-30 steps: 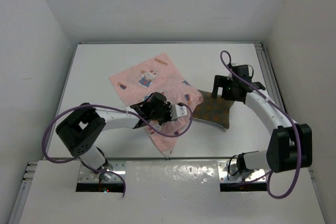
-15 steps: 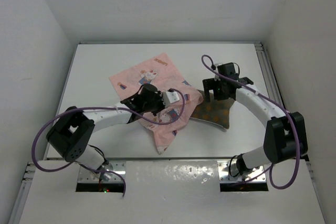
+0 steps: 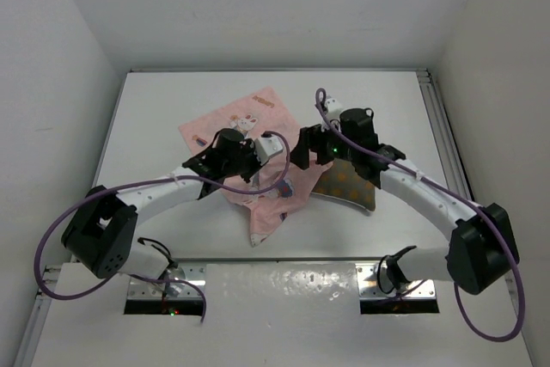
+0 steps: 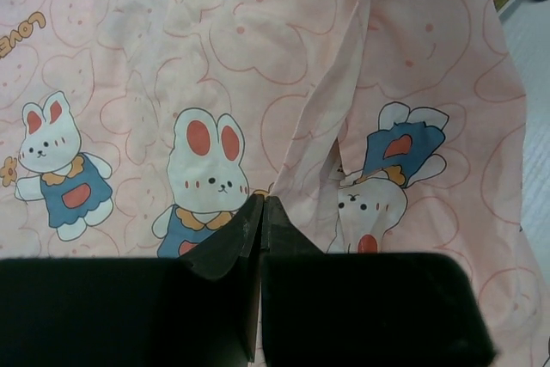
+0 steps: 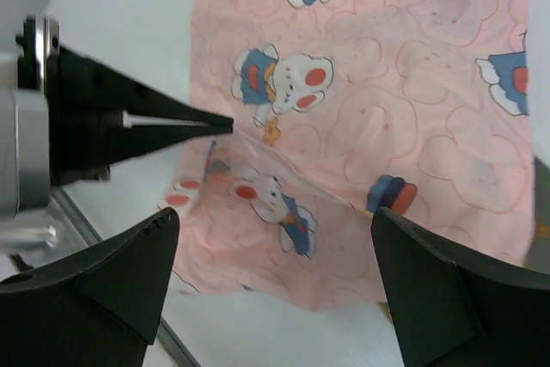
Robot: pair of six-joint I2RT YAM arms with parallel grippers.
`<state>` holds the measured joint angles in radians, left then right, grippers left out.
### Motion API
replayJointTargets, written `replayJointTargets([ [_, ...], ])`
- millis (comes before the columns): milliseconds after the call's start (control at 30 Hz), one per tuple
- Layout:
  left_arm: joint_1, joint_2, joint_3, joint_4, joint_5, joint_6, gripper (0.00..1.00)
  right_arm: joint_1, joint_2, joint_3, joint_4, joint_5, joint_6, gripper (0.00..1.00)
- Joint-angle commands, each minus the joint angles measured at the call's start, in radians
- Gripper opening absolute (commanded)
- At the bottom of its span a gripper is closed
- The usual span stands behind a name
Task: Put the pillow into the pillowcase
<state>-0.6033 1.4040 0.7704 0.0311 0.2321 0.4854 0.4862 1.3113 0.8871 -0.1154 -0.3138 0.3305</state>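
Near the centre of the white worktop (image 3: 387, 100), the top view shows one thin pink pillowcase printed with cartoon rabbits (image 3: 245, 119). Just beside it, toward the right edge, lies one flat olive-brown pillow with orange dots (image 3: 352, 186). Two arms reach in from the near edge and meet over the cloth.

Only the wrist views show the jaws clearly. In the left wrist view the jaws of the left gripper (image 4: 260, 212) are pressed together on a raised fold of the pillowcase, next to a rabbit in a blue dress. The right wrist view shows the same pinch from the side: two thin black tips closed on the pink cloth, which is lifted a little there. The jaws of the right gripper (image 5: 273, 212) stand wide apart above the pillowcase, and nothing is between them.

From above, the right gripper and the pink edge cover the left corner of the pillow, so I cannot tell whether that corner is inside the case. The rest of the pillow lies outside it.
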Motion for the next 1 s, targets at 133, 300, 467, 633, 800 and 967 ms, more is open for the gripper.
replayJointTargets([
  [133, 0.014, -0.046, -0.019, 0.036, 0.039, -0.022, 0.00, 0.015, 0.063, -0.106, 0.258, 0.151, 0.542, 0.88],
  [300, 0.028, -0.051, -0.025, 0.052, 0.044, -0.016, 0.00, 0.018, 0.094, -0.088, 0.204, 0.194, 0.722, 0.90],
  [467, 0.033, -0.059, -0.039, 0.058, 0.050, -0.010, 0.00, 0.054, 0.074, -0.022, 0.028, 0.330, 0.745, 0.90],
  [633, 0.037, -0.059, -0.042, 0.067, 0.049, -0.013, 0.00, 0.089, 0.066, -0.011, -0.010, 0.380, 0.757, 0.90],
  [800, 0.040, -0.054, -0.042, 0.089, 0.065, -0.004, 0.00, 0.089, 0.121, -0.062, 0.100, 0.364, 0.811, 0.90],
  [967, 0.039, -0.065, -0.056, 0.093, 0.075, 0.005, 0.00, 0.086, 0.239, 0.013, 0.171, 0.361, 0.825, 0.88],
])
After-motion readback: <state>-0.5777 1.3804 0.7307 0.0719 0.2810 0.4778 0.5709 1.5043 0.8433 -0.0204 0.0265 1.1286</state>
